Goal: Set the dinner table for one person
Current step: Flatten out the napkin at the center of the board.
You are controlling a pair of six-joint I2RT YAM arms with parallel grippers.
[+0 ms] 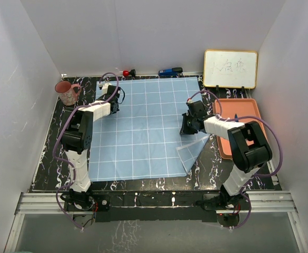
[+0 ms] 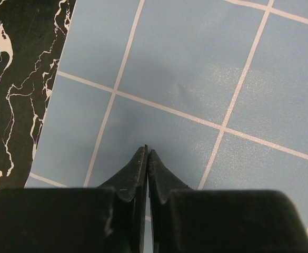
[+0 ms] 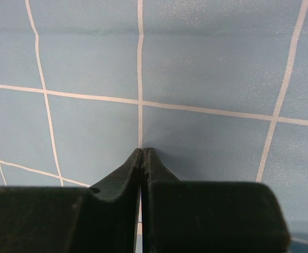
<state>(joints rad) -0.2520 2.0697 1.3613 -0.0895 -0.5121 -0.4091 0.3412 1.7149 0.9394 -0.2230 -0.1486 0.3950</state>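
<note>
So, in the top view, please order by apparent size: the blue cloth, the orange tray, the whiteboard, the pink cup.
Blue cloth, clearly largest.
Orange tray and whiteboard: similar, and the right arm hides part of the tray, so unranked.
Pink cup, smallest.

Plain white walls box the scene on three sides: back wall (image 1: 143,31) at 12 o'clock, side walls at 9 (image 1: 11,79) & 3 (image 1: 296,63). Whiteboard (image 1: 230,68) w/ faint writing leans at 1 o'clock. Black, white-veined dinner table (image 1: 143,185) fills centre; metal rail (image 1: 154,203), then grey floor (image 1: 143,237) at 6. Light soft, even.
</note>
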